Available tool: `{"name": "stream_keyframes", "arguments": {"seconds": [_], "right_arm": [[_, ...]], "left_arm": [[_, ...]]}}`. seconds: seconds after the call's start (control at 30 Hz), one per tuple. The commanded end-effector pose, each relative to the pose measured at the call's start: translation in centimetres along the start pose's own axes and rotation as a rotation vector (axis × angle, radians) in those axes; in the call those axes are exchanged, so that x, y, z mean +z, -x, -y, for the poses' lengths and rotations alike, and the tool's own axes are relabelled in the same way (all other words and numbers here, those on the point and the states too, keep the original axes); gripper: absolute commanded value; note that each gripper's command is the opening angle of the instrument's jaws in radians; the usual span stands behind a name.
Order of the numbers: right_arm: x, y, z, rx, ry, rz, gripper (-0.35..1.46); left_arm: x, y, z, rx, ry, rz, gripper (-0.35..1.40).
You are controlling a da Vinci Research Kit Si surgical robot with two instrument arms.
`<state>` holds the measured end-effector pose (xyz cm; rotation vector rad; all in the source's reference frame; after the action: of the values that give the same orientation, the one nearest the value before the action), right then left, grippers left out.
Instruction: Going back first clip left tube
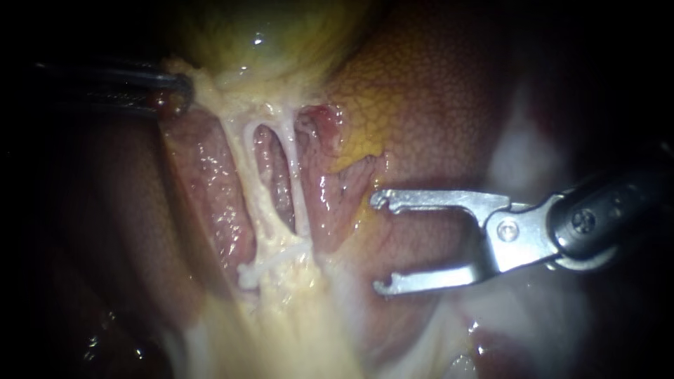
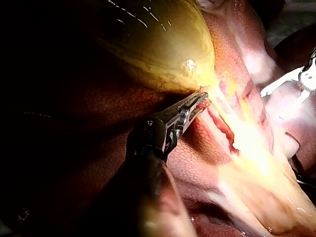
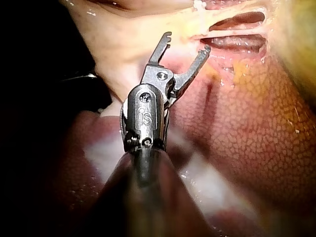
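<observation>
Endoscope, left instrument (image 1: 179, 95): enters from the left, high up; pincer clamped narrow on pale tissue (image 1: 203, 88) just below the gallbladder (image 1: 260, 35).
Endoscope, right instrument (image 1: 377, 242): enters from the right; pincer spread wide and holding nothing, tips pointing at the tubes, near them but apart.
Endoscope, left tube (image 1: 242, 168): pale strand running down from the gripped tissue, taut, beside the right tube (image 1: 295, 189); dark window between the two; joined to it in pale tissue at the lower end.
Endoscope, liver (image 1: 435, 105): mottled red-brown, behind the tubes and under the right instrument.
Left wrist, left instrument (image 2: 201, 98): pincer nearly closed on tissue at the gallbladder's (image 2: 158, 44) narrow end; tubes ahead lost in glare.
Left wrist, right instrument: seen beyond the bright tissue, pincer open.
Right wrist, right instrument (image 3: 187, 42): pincer wide, empty, over the liver (image 3: 256, 123).
Right wrist, tubes: two slits in pale tissue just ahead of the tips, thin strand (image 3: 232, 32) between them; cannot tell which tube.
</observation>
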<state>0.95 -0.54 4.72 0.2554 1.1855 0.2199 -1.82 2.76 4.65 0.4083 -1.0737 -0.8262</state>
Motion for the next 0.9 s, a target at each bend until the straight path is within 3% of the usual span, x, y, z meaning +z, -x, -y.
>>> {"name": "stream_keyframes", "arguments": {"seconds": [0.03, 0.13, 0.47, 0.9], "right_arm": [[-0.02, -0.02, -0.02, 0.005, 0.000, 0.023, 0.48], [-0.05, -0.06, -0.07, 0.011, 0.005, 0.047, 0.48], [-0.08, -0.01, -0.18, 0.014, -0.035, 0.034, 0.49], [-0.16, 0.04, -0.20, 0.012, -0.063, 0.025, 0.49]], "left_arm": [[0.01, 0.00, 0.00, 0.000, 0.000, 0.000, -0.35], [0.01, 0.00, 0.00, 0.000, 0.000, 0.000, -0.35], [0.07, -0.05, 0.00, 0.002, 0.005, 0.002, -0.35], [0.58, -0.29, -0.06, 0.011, -0.004, 0.001, -0.35]]}}
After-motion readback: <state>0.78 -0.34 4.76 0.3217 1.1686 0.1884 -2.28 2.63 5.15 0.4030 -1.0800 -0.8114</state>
